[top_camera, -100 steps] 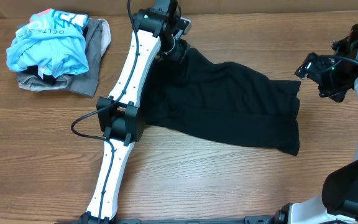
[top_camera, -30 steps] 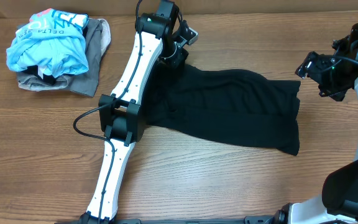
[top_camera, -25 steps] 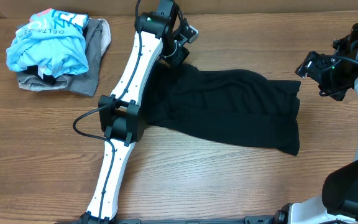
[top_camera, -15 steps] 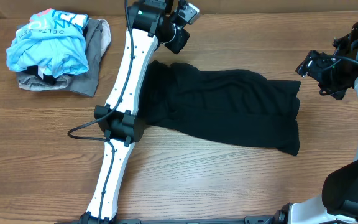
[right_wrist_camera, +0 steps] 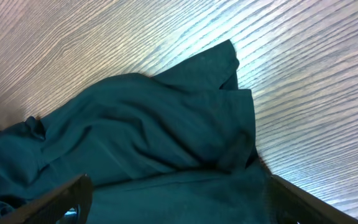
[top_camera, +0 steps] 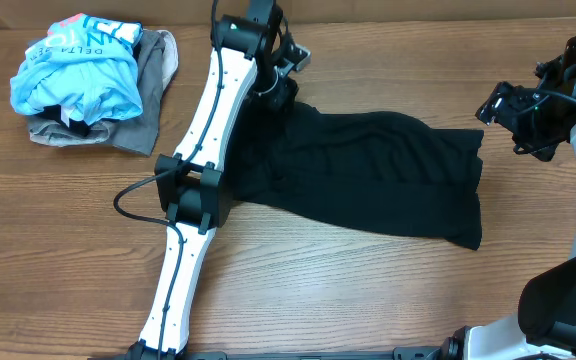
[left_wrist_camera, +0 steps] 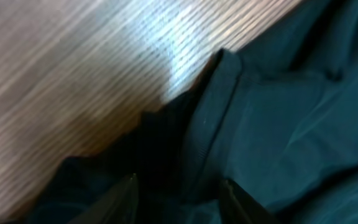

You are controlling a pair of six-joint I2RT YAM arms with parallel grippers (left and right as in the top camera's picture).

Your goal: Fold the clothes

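Left wrist: left jaws partly apart over the black garment (left_wrist_camera: 278, 124), gripping nothing; right jaws wide open, empty.

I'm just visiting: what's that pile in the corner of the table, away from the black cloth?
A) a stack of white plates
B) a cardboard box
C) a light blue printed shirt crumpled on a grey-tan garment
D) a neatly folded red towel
C: the overhead view shows a light blue printed shirt bunched up on top of a grey-tan garment, lying apart from the black garment.
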